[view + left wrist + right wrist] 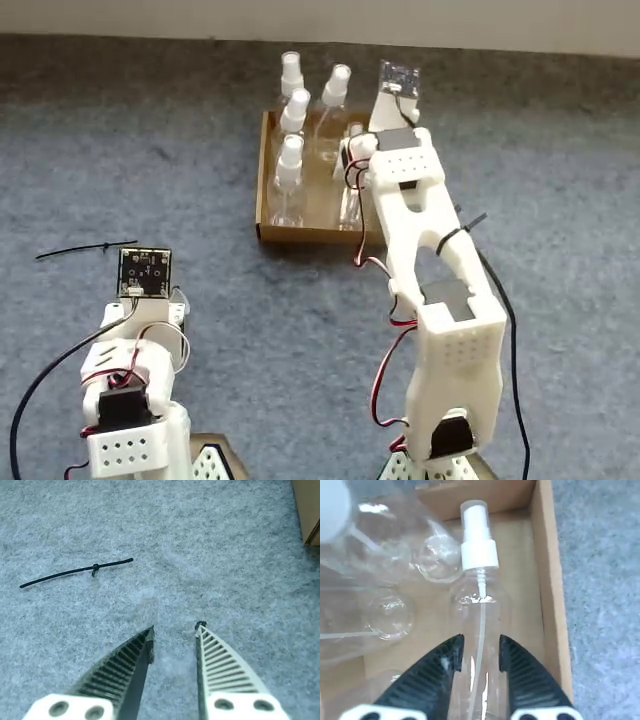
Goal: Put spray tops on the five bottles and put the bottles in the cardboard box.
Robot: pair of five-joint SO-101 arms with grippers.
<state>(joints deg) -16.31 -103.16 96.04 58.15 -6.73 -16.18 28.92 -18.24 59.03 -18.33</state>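
R arm reaches over the cardboard box point(310, 236), a shallow open tray of plain brown board w/ low walls and square corners, sitting toward the far side of the table point(200, 150), which has a grey-blue fuzzy, carpet-like surface. Right gripper point(480, 641): its black fingers point(440, 675), ribbed and tapering to points, are partly closed just above a bottle point(480, 605), not gripping it. That bottle is clear thin plastic, round-bodied, w/ a thin dip tube running down its inside, and a white spray top point(479, 540) is already on it. It is inside the box, just beside the wall on the R arm's side; can't tell if it's upright or tilted. Four other bottles point(297, 125), same clear plastic w/ white spray tops fitted, stand in the box toward its left and far parts, close together. In the R wrist view their glassy round bodies show next to the one under the fingers. L arm is low at the near left of the table, well apart from the box. Left gripper point(175, 626) hangs over bare table, holding nothing; its ribbed, triangular fingers point(222, 665) are spread w/ a clear gap between the tips. A thin black cable tie point(75, 571) lies flat on the table ahead of it, near the L arm in the high view, apart from the fingers. A corner of the box shows at the edge of the L wrist view.
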